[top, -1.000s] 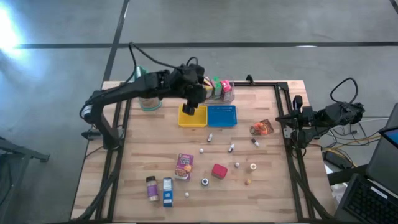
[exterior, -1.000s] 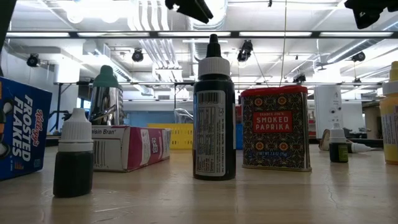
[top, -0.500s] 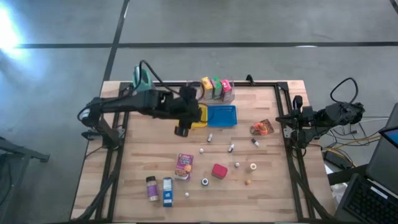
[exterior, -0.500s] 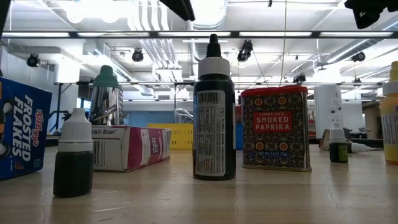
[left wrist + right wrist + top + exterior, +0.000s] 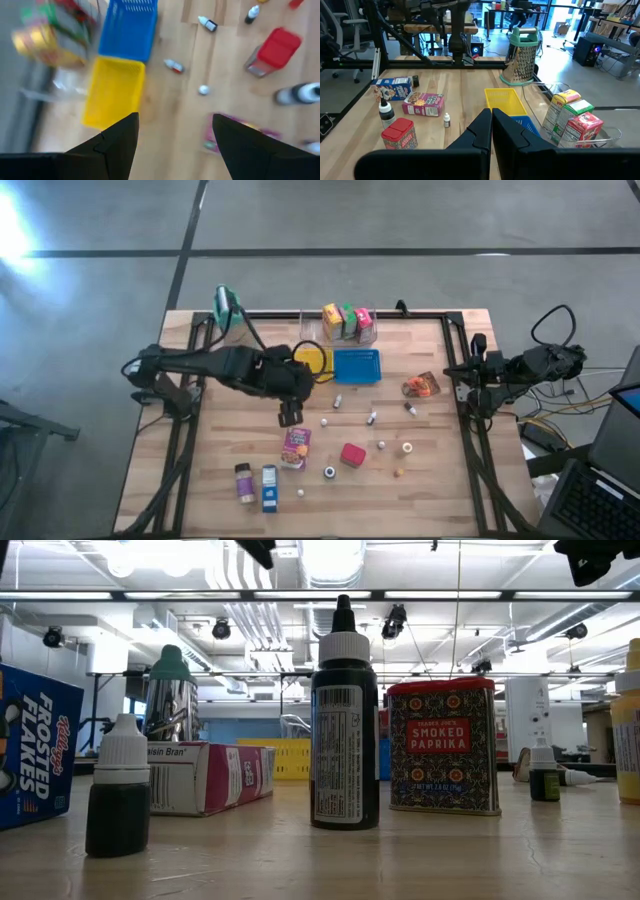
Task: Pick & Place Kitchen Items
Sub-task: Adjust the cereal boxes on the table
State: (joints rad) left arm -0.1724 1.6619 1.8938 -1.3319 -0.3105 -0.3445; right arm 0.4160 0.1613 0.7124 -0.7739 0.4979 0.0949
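My left gripper [image 5: 290,417] hangs open above the table's middle, with nothing between its fingers [image 5: 172,145]. It stands just on the far side of a pink carton [image 5: 296,447] that lies flat on the wood. A red tin [image 5: 352,455], a blue carton [image 5: 269,488], a spice jar [image 5: 243,480] and small dropper bottles [image 5: 372,418] stand or lie around it. An orange pouch [image 5: 421,386] lies toward the right. My right gripper [image 5: 475,370] waits shut at the table's right edge [image 5: 491,130].
A yellow tray [image 5: 316,361] and a blue tray [image 5: 357,366] sit side by side toward the far edge. Behind them a clear bin [image 5: 347,323] holds upright cartons. A metal grater with a teal top [image 5: 228,308] stands at the far left corner.
My left gripper has swung from above the yellow tray toward the table's near edge, to a spot just short of the pink carton, sinking a little and rolling about its own axis. The yellow tray now shows more.
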